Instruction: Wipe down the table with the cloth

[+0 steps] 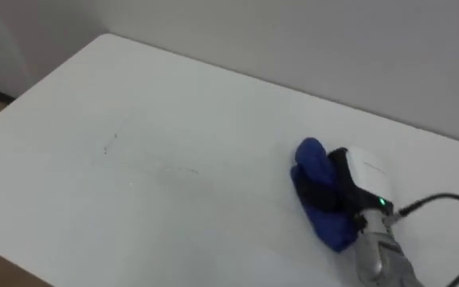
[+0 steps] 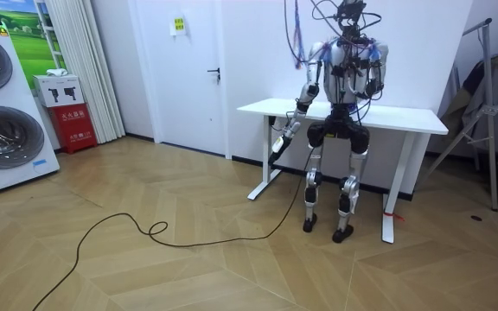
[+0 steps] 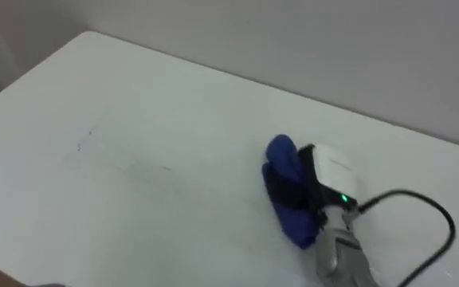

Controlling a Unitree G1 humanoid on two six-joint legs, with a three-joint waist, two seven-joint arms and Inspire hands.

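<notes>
Our right hand (image 1: 357, 177) rests on the white table (image 1: 174, 127) near its right end, with dark fingers curled around a bunched blue cloth (image 1: 311, 159) pressed to the tabletop. We stand at the table, facing the wall. Our left hand (image 2: 288, 128) hangs beside the table's edge.

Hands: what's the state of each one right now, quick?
Right hand: shut on the blue cloth, pressing it onto the white table.
Left hand: hangs by the table's edge in the room view; it is open.
</notes>
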